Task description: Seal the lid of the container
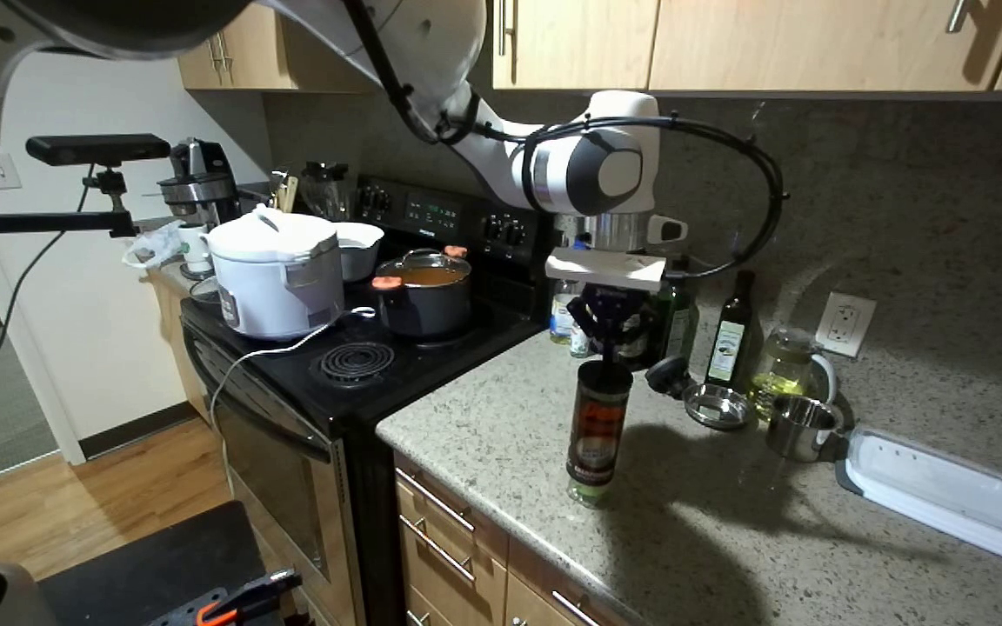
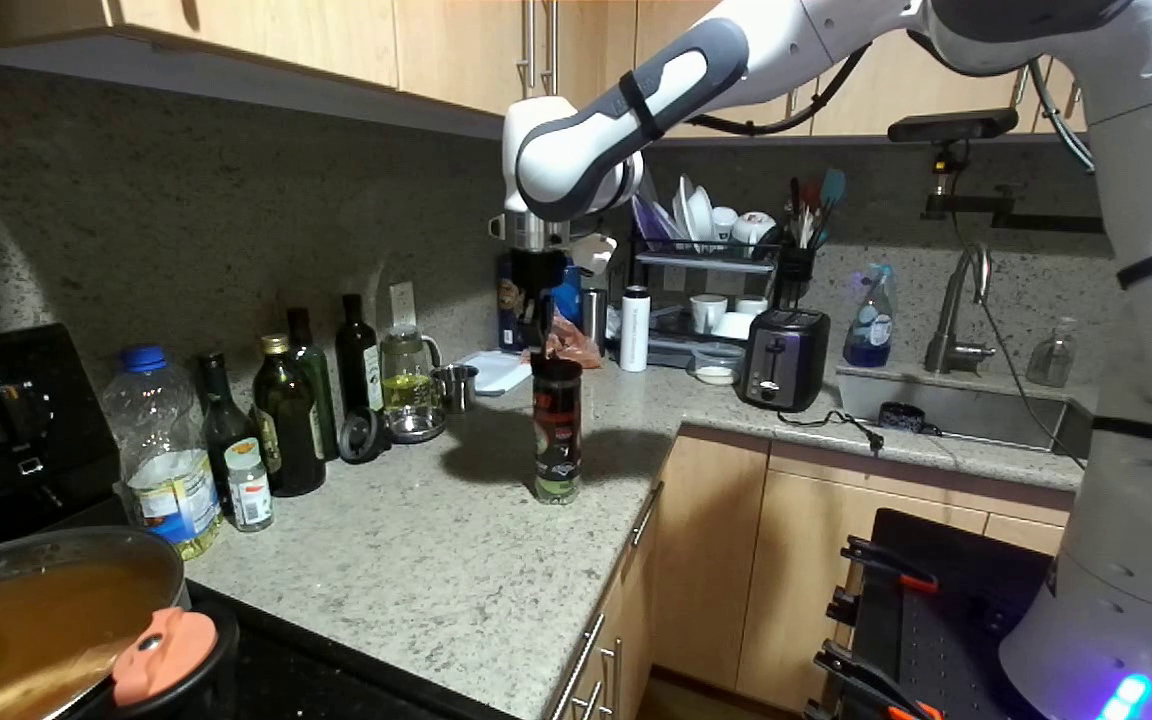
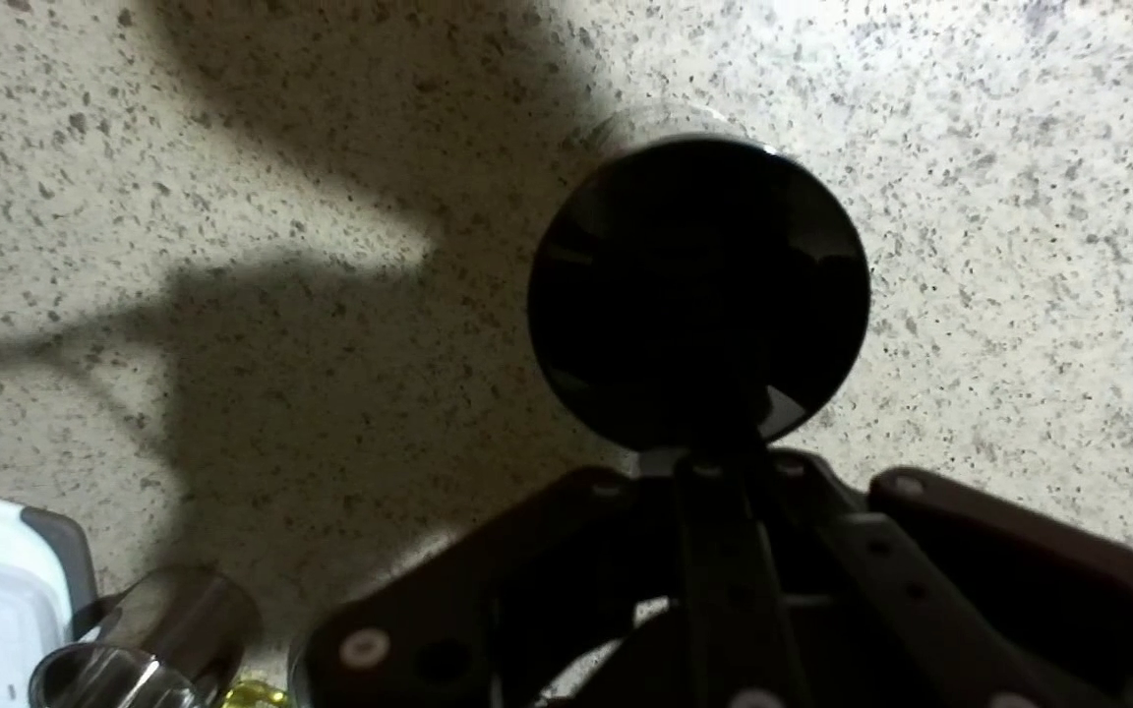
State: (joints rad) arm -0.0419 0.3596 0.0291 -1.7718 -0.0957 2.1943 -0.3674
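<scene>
Container (image 1: 595, 435) stands upright on the worktop (image 1: 484, 417) in an exterior view, its long axis vertical, and you have the pincer (image 1: 608, 352) pointing down over it on your one arm (image 1: 557, 178). The lid (image 1: 603, 380) sits on the container's top, so the coming move turns on a single line: straight down from the pincer to that round dark face. The pincer looks pressed together into one slim tip, with nothing seen in its grip.

In an exterior view that tip seems off the lid's middle, toward the side of the container where the glass pitcher (image 2: 406, 380) and shiny metal cup (image 2: 456, 388) stand, well apart from it. A push there would probably send one edge down first; aim nearer the middle if you want an even seal. The container is a slim, smooth cylinder, wrapped in black and red, clear with a pale green tint at the foot.

In the wrist view the lid is a glossy black disc with a few pale reflections, above the speckled, stone-like worktop. Your fingers (image 3: 729, 570) lie together, ends over its rim; it is too dark for you to tell whether they touch it, or whether the lid is fully home.
</scene>
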